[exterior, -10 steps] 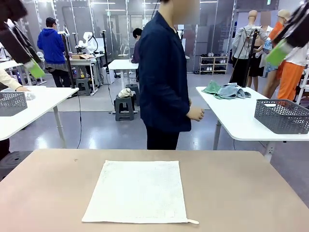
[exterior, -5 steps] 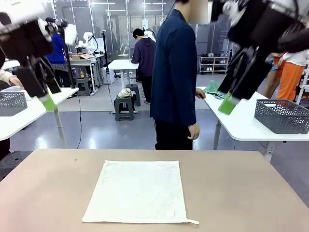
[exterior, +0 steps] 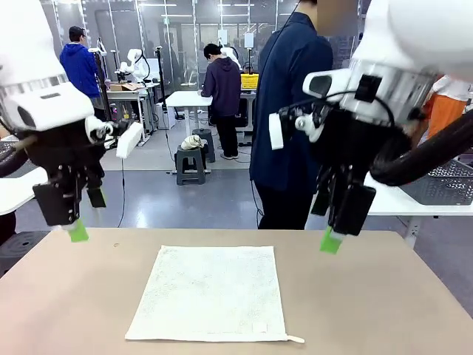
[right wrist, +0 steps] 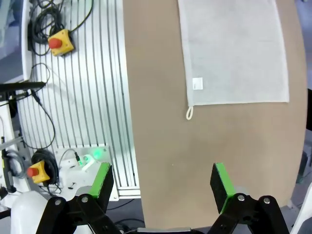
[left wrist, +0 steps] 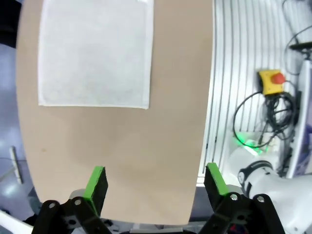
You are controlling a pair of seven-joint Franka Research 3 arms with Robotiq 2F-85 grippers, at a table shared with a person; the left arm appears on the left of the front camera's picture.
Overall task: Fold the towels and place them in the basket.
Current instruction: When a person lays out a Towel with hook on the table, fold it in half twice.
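Observation:
A cream-white towel (exterior: 211,292) lies flat and unfolded in the middle of the tan table, its corner loop at the front right. My left gripper (exterior: 87,218) hangs open over the table's far left, clear of the towel (left wrist: 95,53), with nothing between its green pads (left wrist: 156,180). My right gripper (exterior: 332,229) hangs open over the far right, to the side of the towel (right wrist: 234,48) and its loop (right wrist: 189,113), and is also empty (right wrist: 162,181). The dark grey basket (exterior: 447,183) sits on a white table at the right, partly hidden behind my right arm.
A person in a dark blue jacket (exterior: 292,111) stands at the table's far side, turned away. Bare tan tabletop (exterior: 369,310) surrounds the towel on all sides. Beyond the near edge are a slotted metal base and cables (right wrist: 73,73).
Both arms have swung down from the upper corners but are still well above the table, either side of the towel. The person has stepped to the right. The towel has not moved.

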